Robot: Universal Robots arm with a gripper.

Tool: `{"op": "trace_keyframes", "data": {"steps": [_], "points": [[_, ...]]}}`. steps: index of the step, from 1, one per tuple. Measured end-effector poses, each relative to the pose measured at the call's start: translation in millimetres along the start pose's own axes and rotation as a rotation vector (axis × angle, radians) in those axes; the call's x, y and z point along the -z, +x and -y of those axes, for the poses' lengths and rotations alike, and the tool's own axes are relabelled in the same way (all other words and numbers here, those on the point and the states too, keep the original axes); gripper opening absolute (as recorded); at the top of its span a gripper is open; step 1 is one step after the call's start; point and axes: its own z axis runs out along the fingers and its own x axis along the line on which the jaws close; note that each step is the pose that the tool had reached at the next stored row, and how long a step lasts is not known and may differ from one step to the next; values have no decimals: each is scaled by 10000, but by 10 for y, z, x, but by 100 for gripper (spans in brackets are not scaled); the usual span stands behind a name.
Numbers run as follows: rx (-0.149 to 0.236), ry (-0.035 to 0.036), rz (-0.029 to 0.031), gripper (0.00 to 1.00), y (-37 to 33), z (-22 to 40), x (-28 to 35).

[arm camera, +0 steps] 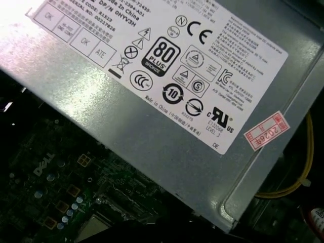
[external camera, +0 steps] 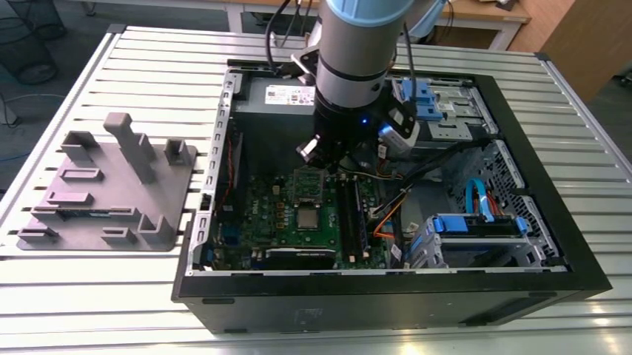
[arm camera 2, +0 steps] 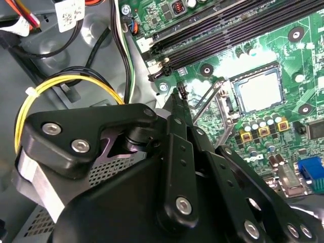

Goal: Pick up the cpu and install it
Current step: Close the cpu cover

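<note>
The cpu [arm camera 2: 258, 90], a small silvery square chip, lies flat in its socket on the green motherboard [arm camera 2: 283, 45]; in the exterior view the cpu [external camera: 309, 219] sits mid-board inside the open computer case [external camera: 395, 296]. The dark socket frame [arm camera 2: 212, 98] stands tilted up beside it. My gripper [arm camera 2: 179, 95] hovers over the board a short way from the socket, fingers pressed together with nothing between them. In the exterior view the gripper [external camera: 329, 164] hangs just above the board, on the far side of the chip.
A grey power supply [arm camera: 152, 101] sits close by the wrist. Yellow and black cables [arm camera 2: 71, 81] run along the board's edge by the dark memory slots [arm camera 2: 228, 30]. Blue drive cages [external camera: 474, 229] fill the exterior view's right. A grey fixture [external camera: 109, 185] stands outside, at the exterior view's left.
</note>
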Motion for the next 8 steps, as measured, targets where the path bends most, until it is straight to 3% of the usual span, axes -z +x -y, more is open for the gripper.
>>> {"op": "trace_keyframes", "data": {"steps": [8], "points": [[353, -23, -26, 11, 0, 0, 6]]}}
